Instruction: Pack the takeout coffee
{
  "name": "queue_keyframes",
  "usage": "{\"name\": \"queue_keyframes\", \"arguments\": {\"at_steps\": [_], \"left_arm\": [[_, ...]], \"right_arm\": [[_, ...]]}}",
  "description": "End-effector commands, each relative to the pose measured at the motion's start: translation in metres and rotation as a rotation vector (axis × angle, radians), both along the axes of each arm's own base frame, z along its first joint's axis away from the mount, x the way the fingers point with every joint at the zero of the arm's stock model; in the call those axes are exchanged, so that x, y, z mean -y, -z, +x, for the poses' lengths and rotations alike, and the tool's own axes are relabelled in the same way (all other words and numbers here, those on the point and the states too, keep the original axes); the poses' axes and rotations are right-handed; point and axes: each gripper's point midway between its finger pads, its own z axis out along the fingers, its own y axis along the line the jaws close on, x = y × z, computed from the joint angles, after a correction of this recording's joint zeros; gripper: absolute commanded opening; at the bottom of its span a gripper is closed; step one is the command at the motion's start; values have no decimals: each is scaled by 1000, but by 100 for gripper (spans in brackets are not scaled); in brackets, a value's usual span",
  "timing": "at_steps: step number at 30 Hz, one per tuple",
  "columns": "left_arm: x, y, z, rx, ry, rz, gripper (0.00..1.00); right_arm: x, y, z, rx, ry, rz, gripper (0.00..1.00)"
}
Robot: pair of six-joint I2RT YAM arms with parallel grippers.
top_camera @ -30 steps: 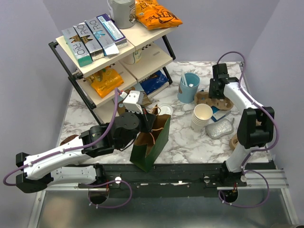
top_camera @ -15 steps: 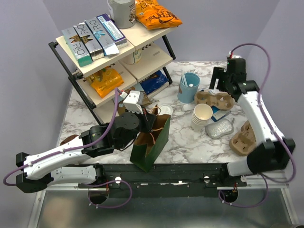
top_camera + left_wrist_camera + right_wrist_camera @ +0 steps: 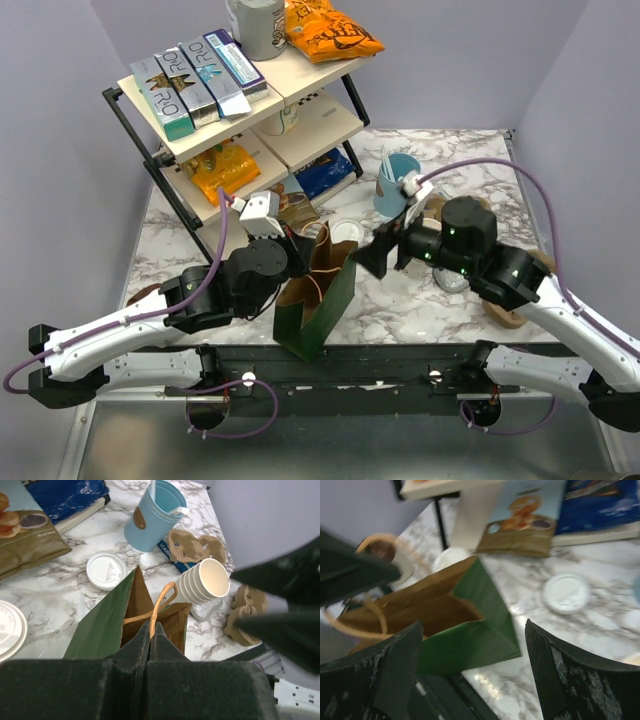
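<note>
Pinching the bag handle (image 3: pixel 161 596), the left tool (image 3: pixel 152 630) is clenched (right tool (image 3: pixel 472 630) gapes wide, empty).

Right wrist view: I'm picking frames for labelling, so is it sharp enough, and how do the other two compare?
Right wrist: motion-blurred, the green bag and the cup lid smeared. Left wrist: the stack of cups crisp, but the right gripper a dark unfocused mass. Top external: sharp, evenly lit.
</note>
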Motion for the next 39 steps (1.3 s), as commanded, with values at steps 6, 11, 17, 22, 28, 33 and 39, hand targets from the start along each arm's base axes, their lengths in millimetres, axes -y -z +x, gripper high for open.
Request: {"name": "queue_keyframes", "arguments": {"at_steps": [6, 11, 17, 22, 28, 33, 39], "left_arm": [[-3, -3, -1, -48, -50, -78, 0], [0, 0, -2, -56, -42, -62, 0], [-3, -1, 0, -45, -54, -60, 0], [-23, 0, 9, -23, -153, -16, 0], [-70, 10, 33, 5, -361, 66, 0], [-88, 22, 44, -26, -406, 95, 0], [-107, 46, 56, -99, -467, 176, 0]], "right_arm": [[-63, -26, -85, 486, -532, 59, 91], [-78, -20, -79, 676, -630, -42, 90], [-103, -21, -79, 705, -724, -48, 72], [-105, 8, -105, 614, -869, -12, 23], [-72, 8, -116, 656, -784, 55, 6], [-51, 37, -126, 605, -779, 30, 5], [-26, 35, -138, 667, -761, 50, 5]]}}
